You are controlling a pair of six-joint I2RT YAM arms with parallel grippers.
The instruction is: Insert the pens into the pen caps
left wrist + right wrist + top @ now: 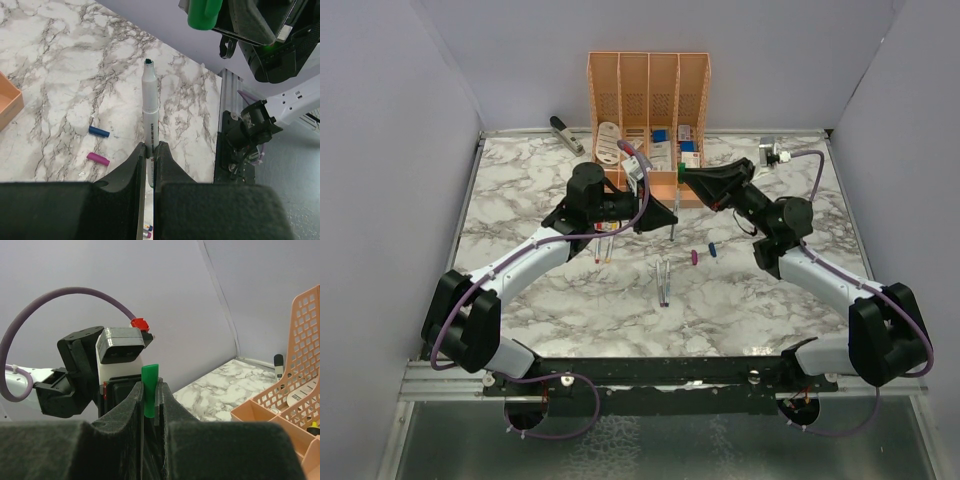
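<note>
Two grips, left fingers (pixel 131 167) clamp pen (pixel 150 107), print unreadable, right fingers (pixel 129 407) clamp green cap (pixel 149 387)

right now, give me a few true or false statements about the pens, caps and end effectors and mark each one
1. The left end effector is shut on a pen with a dark green tip. True.
2. A blue cap and a purple cap lie loose on the marble table. True.
3. The right end effector grips the blue cap. False: it grips the green cap.
4. The green cap is already seated on the held pen. False: the left wrist view shows a clear gap between the cap and the pen's tip.
</note>
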